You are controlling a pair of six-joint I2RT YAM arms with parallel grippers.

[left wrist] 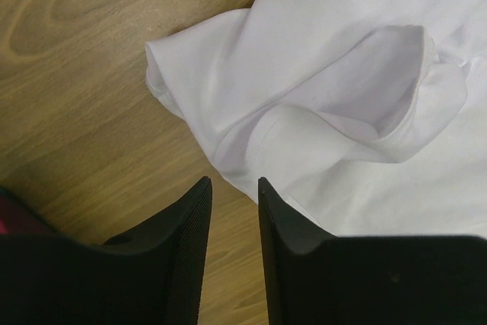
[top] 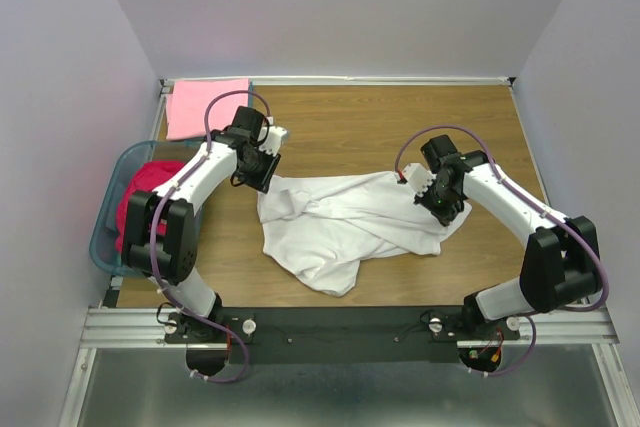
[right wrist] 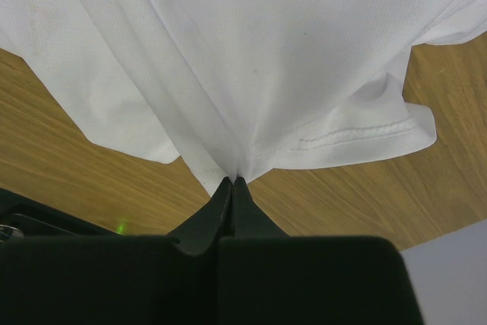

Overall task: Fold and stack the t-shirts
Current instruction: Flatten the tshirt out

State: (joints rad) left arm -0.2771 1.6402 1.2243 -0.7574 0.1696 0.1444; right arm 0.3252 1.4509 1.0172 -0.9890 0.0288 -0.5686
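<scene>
Now | right pincer [right wrist: 232, 180] pinching white t-shirt [right wrist: 266, 51] | left pincer [left wrist: 234, 188] parted

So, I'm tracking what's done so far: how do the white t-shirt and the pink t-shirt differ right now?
The white t-shirt lies rumpled and spread mid-table; the pink t-shirt lies folded flat in the far left corner. The right hand pinches the white t-shirt's edge; the pink t-shirt is held by nothing. Both rest on the wooden table.
</scene>
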